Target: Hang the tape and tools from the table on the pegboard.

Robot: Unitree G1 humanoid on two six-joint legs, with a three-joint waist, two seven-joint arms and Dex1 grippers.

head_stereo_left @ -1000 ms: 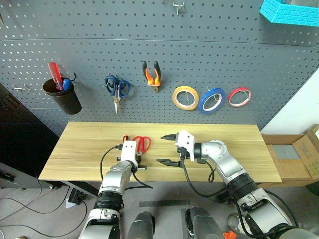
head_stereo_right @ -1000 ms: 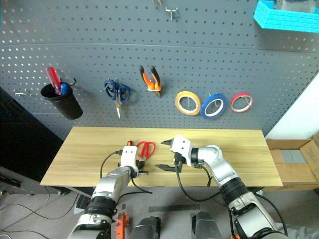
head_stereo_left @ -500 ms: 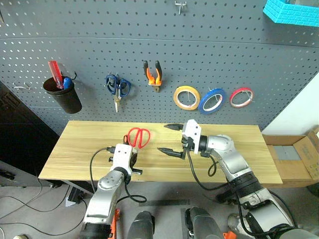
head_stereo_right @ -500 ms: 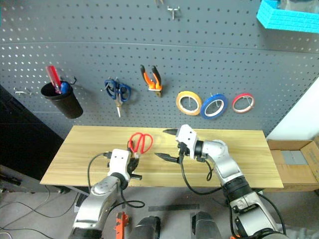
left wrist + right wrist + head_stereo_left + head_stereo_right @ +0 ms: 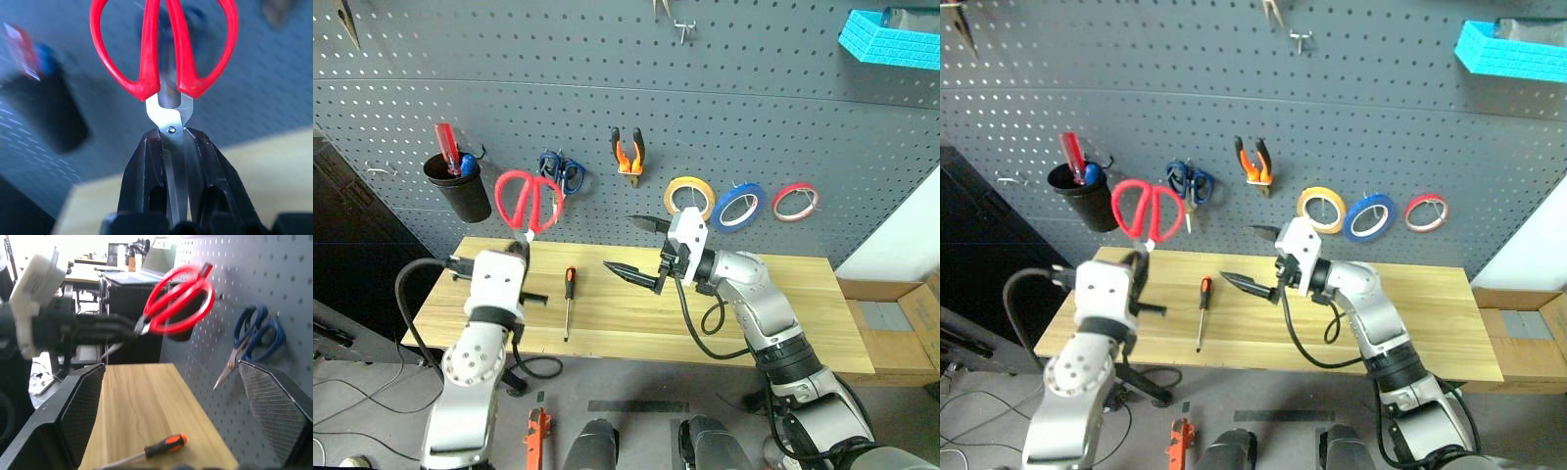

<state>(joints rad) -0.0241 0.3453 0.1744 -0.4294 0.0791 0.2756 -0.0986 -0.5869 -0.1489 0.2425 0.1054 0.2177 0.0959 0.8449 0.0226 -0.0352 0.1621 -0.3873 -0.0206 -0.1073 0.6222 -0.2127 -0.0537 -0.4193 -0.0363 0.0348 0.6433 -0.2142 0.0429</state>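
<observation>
My left gripper point(image 5: 519, 251) is shut on the blades of the red-handled scissors point(image 5: 529, 201), held up in front of the pegboard point(image 5: 754, 108) with the handles on top. The left wrist view shows the fingers point(image 5: 142, 166) pinching the blades just below the pivot of the scissors point(image 5: 148, 49). My right gripper point(image 5: 625, 245) hovers open over the table point(image 5: 783, 294), pointing left. The screwdriver point(image 5: 568, 299) lies on the table between the arms. The pliers point(image 5: 628, 155) and the blue tape point(image 5: 717, 213) hang on the pegboard.
Blue-handled scissors point(image 5: 563, 171), a yellow tape roll point(image 5: 672, 199), a red tape roll point(image 5: 777, 202) and a black cup point(image 5: 460, 191) with pens hang on the pegboard. A cyan box point(image 5: 891, 39) sits high at the right. A cardboard box point(image 5: 891, 323) stands beside the table's right end.
My left arm has lifted the red scissors from the table up to the pegboard's height. The screwdriver now lies uncovered. My right gripper rose a little, still open.
</observation>
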